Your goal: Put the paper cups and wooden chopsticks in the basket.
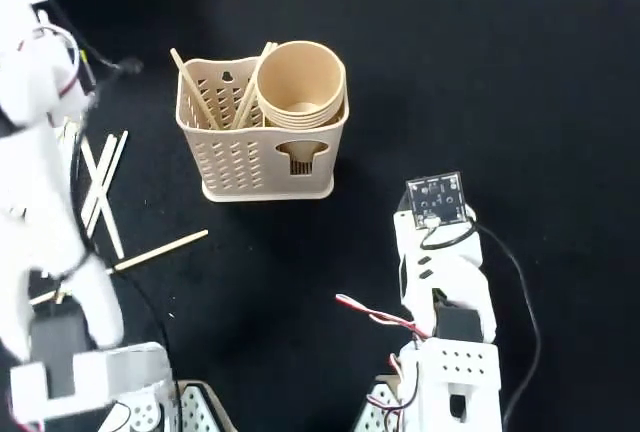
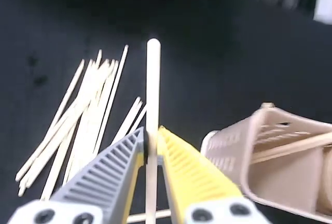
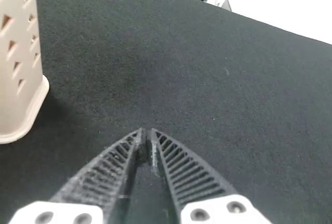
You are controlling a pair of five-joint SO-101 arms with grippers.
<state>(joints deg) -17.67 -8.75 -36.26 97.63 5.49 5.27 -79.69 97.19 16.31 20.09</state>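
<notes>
- My left gripper [image 2: 150, 137] is clamped on one chopstick [image 2: 153, 73], held above the loose chopsticks [image 2: 85, 112], I judge for carrying.
- Right gripper [image 3: 146, 137] closed and empty, idle near the basket [image 1: 260, 164]; paper cups [image 1: 300, 87] sit inside.

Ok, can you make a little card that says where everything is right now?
basket: upright on the table
cups: stacked inside the basket
chopsticks in basket: a few, leaning beside the cups
loose chopsticks: several lying on the table
left gripper: shut on one chopstick
right gripper: shut, holding nothing
</notes>
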